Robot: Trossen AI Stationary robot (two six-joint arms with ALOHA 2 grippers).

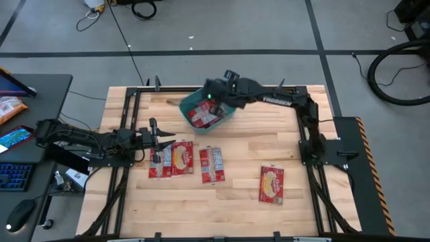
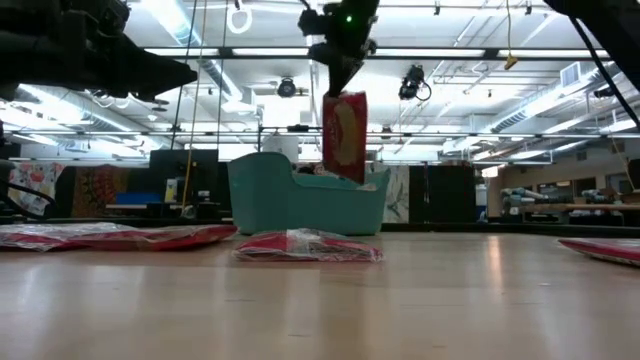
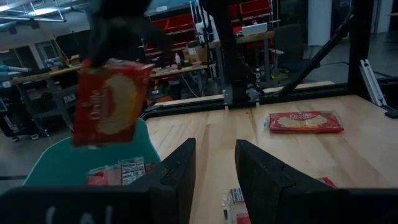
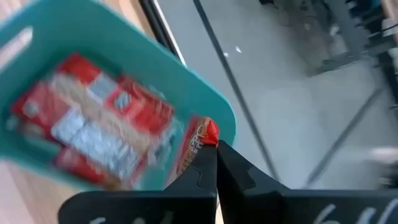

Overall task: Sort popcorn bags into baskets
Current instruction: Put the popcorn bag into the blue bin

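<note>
My right gripper point(image 2: 340, 62) point(image 4: 214, 148) hangs over the teal basket point(image 1: 228, 113) point(image 2: 280, 205), shut on one red popcorn bag point(image 2: 345, 135) point(image 3: 109, 102). That basket holds several red bags point(image 4: 93, 124). My left gripper point(image 1: 161, 138) point(image 3: 214, 146) is open and hovers on the table's left side, just beyond two flat bags point(image 1: 172, 159). Another bag point(image 1: 211, 165) lies flat at the table's middle. One more bag point(image 1: 272, 183) rests toward the near right. My right gripper pinches the popcorn bag by its top edge point(image 4: 204, 135) between the two shut fingers, coming from above and pointing down. The bag hangs upright below the fingers, lifted clear, with its lower end point(image 2: 350, 172) just above the basket's rim.
The basket stands near the table's far edge, at the middle. Bare wood lies between the flat bags and the near edge. A dark frame point(image 1: 127, 134) runs round the table. A side desk with a keyboard point(image 1: 13, 176) stands to the left.
</note>
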